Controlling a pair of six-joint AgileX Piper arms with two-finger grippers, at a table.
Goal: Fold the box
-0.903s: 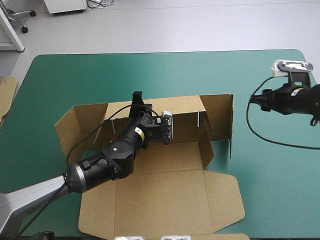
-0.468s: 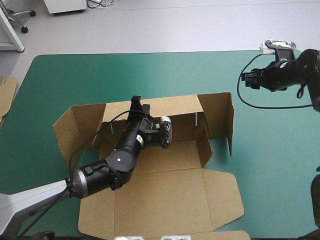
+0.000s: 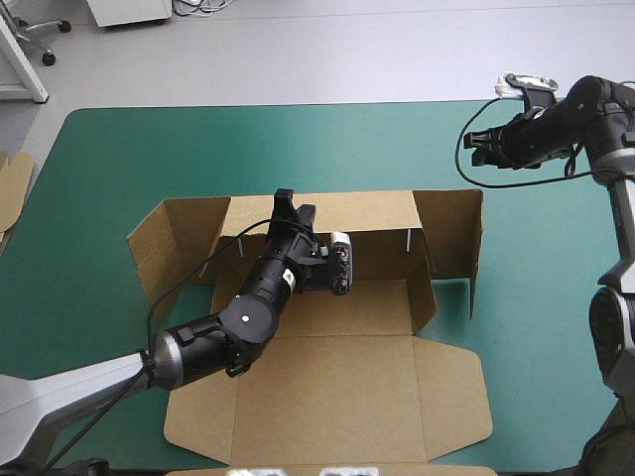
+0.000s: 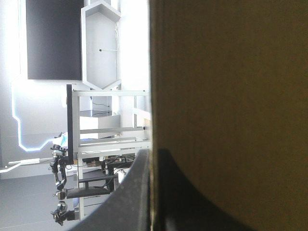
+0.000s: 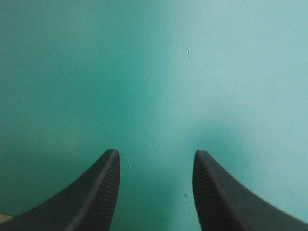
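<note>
Box: the brown cut-board box (image 3: 337,392) sits mid-table on the teal-green table cover (image 3: 119,159), its front reaching almost to the near edge.
Raised so far: the long back wall (image 3: 367,213) stands upright. The left end flap (image 3: 164,243) and the right end flap (image 3: 458,233) are up with it and swing forward. A short inner wall beside the right end flap also stands.
Flat so far: the wide front panel (image 3: 327,421) with its rounded corner tabs lies flat on the cover toward the near edge.
Left gripper: the left gripper (image 3: 295,203), with two broad black fingers, is clamped on the top edge of the back wall near its left end. In the wrist view the sheet's edge runs between the nearly closed fingers.
Right gripper: the right gripper (image 5: 155,152) holds nothing and its fingers are spread. It hangs over bare cover near the far right corner, just behind the box's right end flap.
Progress: probably early to middle, with the walls lifted but none visibly tucked or locked.
Left to do: by this reading, the end flaps must be turned in, the side walls set, and the tabs tucked.
Aside: a spare piece of brown board (image 3: 12,183) shows at the table's left edge.
</note>
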